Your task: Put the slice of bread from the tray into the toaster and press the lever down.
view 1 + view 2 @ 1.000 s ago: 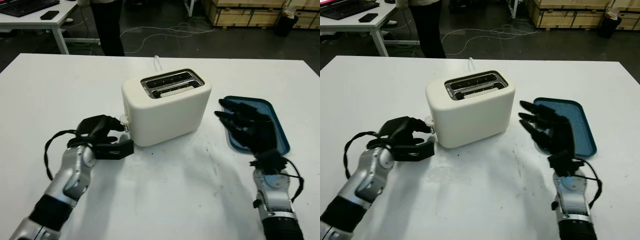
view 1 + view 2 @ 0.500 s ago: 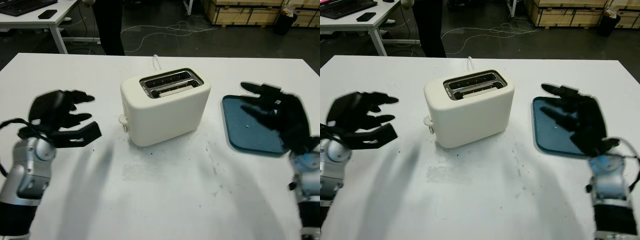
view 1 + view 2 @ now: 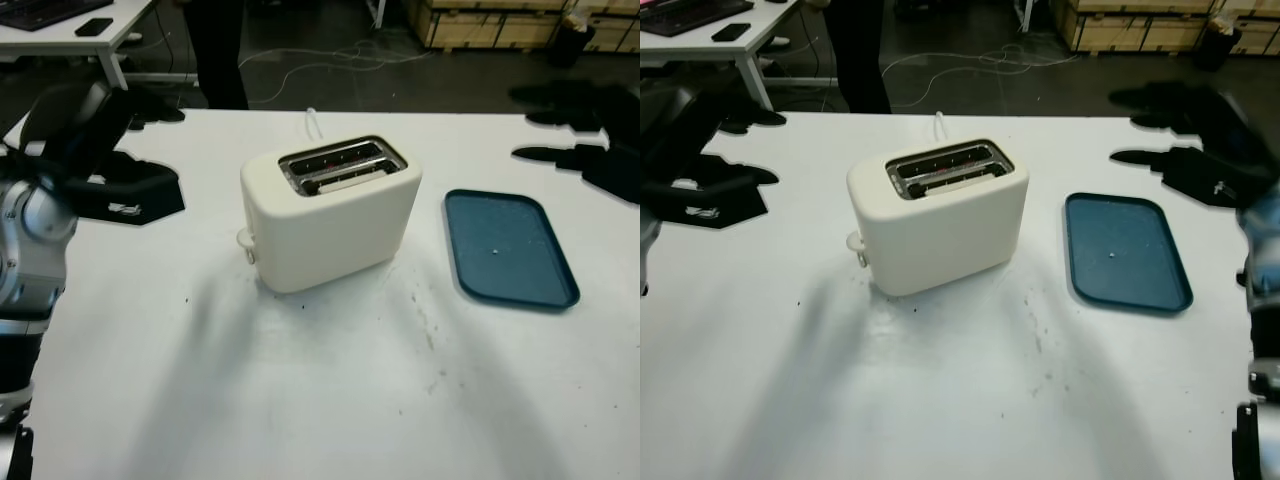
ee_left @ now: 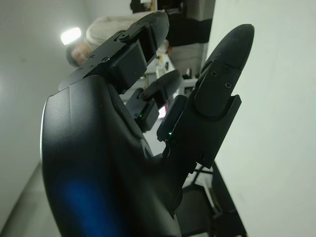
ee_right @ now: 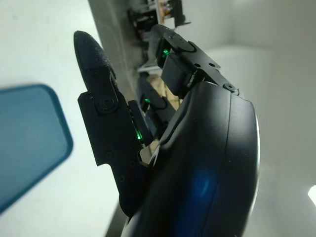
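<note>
A cream toaster (image 3: pixel 330 215) stands in the middle of the white table, its two slots facing up and pale bread showing in the nearer slot (image 3: pixel 348 178). Its lever (image 3: pixel 243 240) sticks out low on the left end. The blue tray (image 3: pixel 508 247) lies to the toaster's right with nothing on it. My left hand (image 3: pixel 105 150) is raised at the far left, open, well away from the toaster. My right hand (image 3: pixel 1200 150) is raised at the far right beyond the tray, open. The tray's corner (image 5: pixel 27 143) shows in the right wrist view.
A white cable (image 3: pixel 315 122) runs from behind the toaster off the table's far edge. A person in dark trousers (image 3: pixel 215 50) stands beyond the table. Another desk (image 3: pixel 70 25) is at the back left and wooden crates (image 3: pixel 490 20) at the back right.
Both hands have lifted and swung outward from the toaster and tray, left hand to the far left, right hand to the far right. The toaster and tray have not moved.
</note>
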